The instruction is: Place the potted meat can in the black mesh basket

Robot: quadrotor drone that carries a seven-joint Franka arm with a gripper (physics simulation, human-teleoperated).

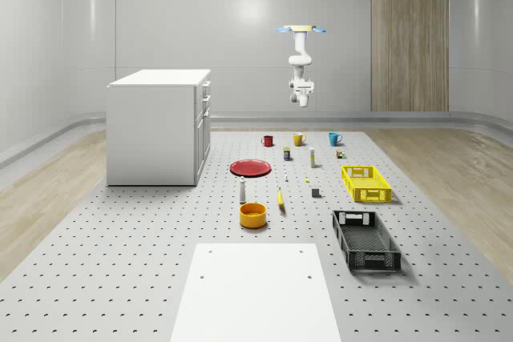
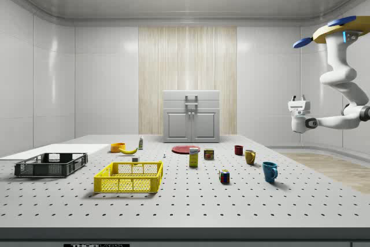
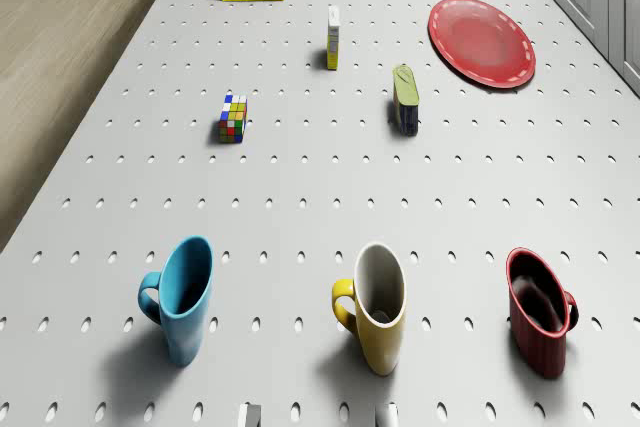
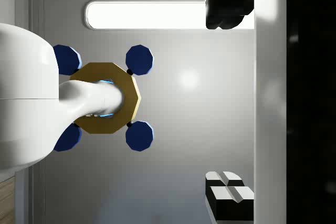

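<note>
The potted meat can is small and dark; it stands on the perforated table behind the red plate, and also appears in the side view and the drone view. The black mesh basket lies near the table's front right in the whole-scene view, and at the side view's left. The drone hovers high over the table's far end, above the row of mugs. Its gripper points up, well above the table and far from the can. It is open and holds nothing; the wrist view faces the drone's underside.
Blue, yellow and red mugs stand below the drone. A Rubik's cube, a tall box, a red plate and a yellow crate lie further on. A white cabinet stands at the whole-scene view's left.
</note>
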